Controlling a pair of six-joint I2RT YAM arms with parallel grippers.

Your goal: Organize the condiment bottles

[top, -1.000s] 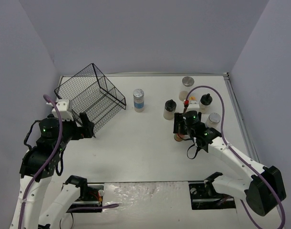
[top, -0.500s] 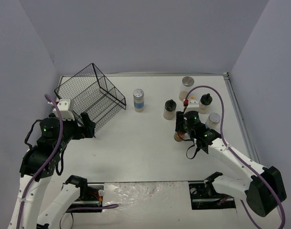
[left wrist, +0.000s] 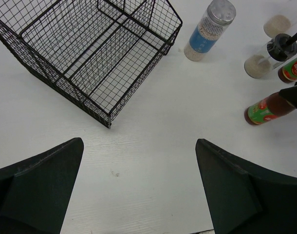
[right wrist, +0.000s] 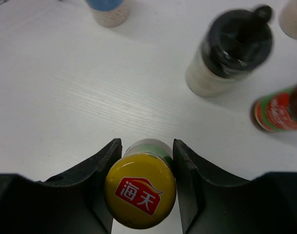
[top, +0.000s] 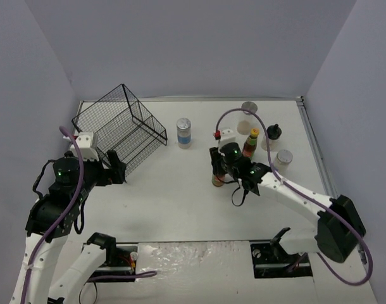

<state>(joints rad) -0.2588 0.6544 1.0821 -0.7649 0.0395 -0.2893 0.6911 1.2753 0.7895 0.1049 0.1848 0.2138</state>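
Right wrist view is showing the right gripper (right wrist: 144, 148) pinching a yellow-capped sauce bottle (right wrist: 140, 190) just under its cap, with a finger pressing on each side. The bottle is already being carried, right of table centre, near the black-capped shaker (right wrist: 231, 48). The left gripper (left wrist: 139, 146) is hanging spread before the wire basket (left wrist: 90, 48). The grasp is judged complete. The next move is calling for a short carry and release, keeping clear of neighbouring bottles.

The left gripper (left wrist: 139, 146) hangs over the white table (left wrist: 148, 112), its two black fingers (left wrist: 46, 180) spread wide apart. Beyond them, upper left, stands a black wire basket (left wrist: 92, 58) split into compartments. To its right are a silver-lidded jar with a blue label (left wrist: 209, 30), a pale black-capped shaker (left wrist: 268, 56), and a dark red sauce bottle (left wrist: 265, 109) whose top is hidden behind something dark at the frame's edge.
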